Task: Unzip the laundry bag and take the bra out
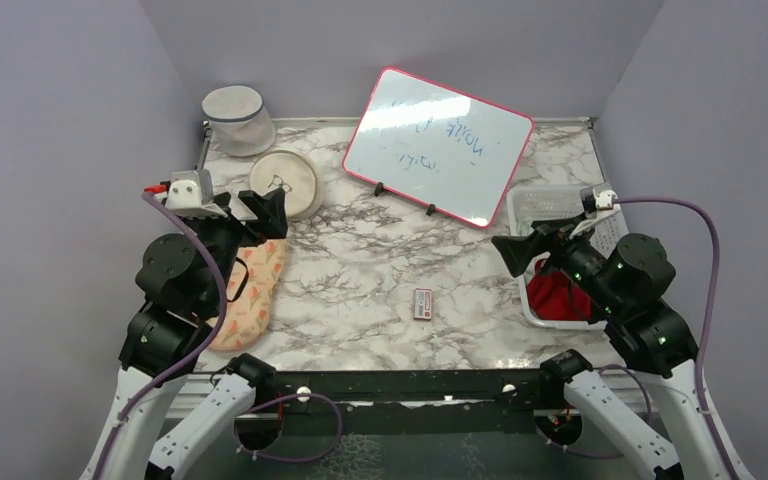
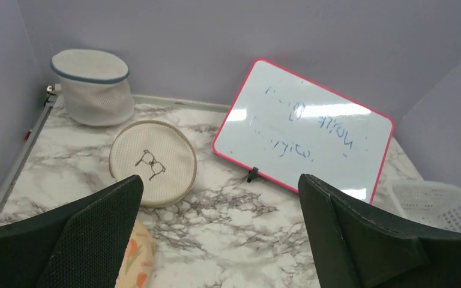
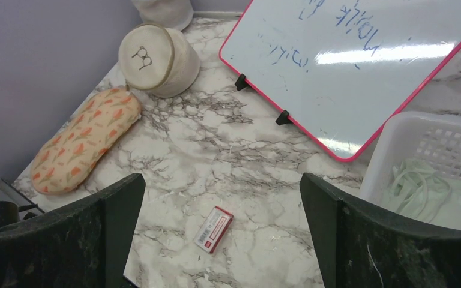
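The laundry bag (image 1: 252, 290) lies flat at the left side of the marble table, a long rounded pouch. It is peach-orange fabric with a small red and green print. One end of the bag (image 2: 135, 259) peeks out beside my left finger in the left wrist view. My left gripper (image 1: 253, 208) hovers over the bag's far end, open and holding nothing (image 2: 219, 198). My right gripper (image 1: 523, 250) hangs open over the right side, far from the bag, with the table and a small red-and-white box in view between its fingers (image 3: 222, 192).
A pink-framed whiteboard (image 1: 440, 145) leans at the back centre. A white basket (image 1: 538, 193) at the right holds a red cloth (image 1: 557, 295). A round cream disc (image 1: 285, 183) and a white mesh cylinder (image 1: 238, 120) stand back left. A small red-and-white box (image 1: 422, 303) lies mid-table.
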{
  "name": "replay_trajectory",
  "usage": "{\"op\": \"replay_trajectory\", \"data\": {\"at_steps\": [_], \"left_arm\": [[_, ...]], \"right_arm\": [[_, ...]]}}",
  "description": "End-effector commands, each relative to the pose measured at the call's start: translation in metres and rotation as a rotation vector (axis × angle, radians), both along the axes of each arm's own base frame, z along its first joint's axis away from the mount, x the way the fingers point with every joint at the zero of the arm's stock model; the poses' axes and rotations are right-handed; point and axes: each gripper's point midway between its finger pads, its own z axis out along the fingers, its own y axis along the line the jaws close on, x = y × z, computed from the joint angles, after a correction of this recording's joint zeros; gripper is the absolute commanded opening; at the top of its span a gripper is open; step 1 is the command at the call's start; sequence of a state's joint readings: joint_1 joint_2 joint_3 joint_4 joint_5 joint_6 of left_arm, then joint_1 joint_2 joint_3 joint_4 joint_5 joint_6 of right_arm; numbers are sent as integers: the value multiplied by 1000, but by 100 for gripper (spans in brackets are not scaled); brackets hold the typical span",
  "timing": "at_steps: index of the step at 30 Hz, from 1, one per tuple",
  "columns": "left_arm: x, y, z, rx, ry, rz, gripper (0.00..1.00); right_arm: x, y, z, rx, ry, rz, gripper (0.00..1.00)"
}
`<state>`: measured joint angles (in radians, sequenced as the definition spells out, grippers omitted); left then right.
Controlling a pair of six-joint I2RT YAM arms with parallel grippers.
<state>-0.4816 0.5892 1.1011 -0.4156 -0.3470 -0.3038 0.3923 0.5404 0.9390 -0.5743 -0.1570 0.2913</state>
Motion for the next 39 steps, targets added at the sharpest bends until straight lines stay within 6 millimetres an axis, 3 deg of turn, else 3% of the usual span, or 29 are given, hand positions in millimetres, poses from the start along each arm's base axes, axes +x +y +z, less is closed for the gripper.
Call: {"op": "replay_trajectory", "data": {"at_steps": [1,14,18,21,28,33,36,39], "left_arm": [[4,-7,-36,8,124,-44,99],[8,-11,-126,24,454,-85,99],[7,-21,-164,52,614,-143,99],[6,-18,-194,67,739,-118,99],[7,27,-243,41,918,245,99],[6,72,-255,-7,901,556,99],[4,87,-263,-82,890,650,99],[3,88,-274,-171,892,666,99]], "right_arm": [[11,-3,10,24,-14,-64,100],[23,10,3,12,58,-64,100],[18,22,2,10,54,12,100],[15,29,2,21,47,56,100],[12,38,1,38,52,102,100],[7,43,-2,55,63,135,100],[5,46,-4,62,71,155,100],[3,46,-3,67,73,161,99]]}}
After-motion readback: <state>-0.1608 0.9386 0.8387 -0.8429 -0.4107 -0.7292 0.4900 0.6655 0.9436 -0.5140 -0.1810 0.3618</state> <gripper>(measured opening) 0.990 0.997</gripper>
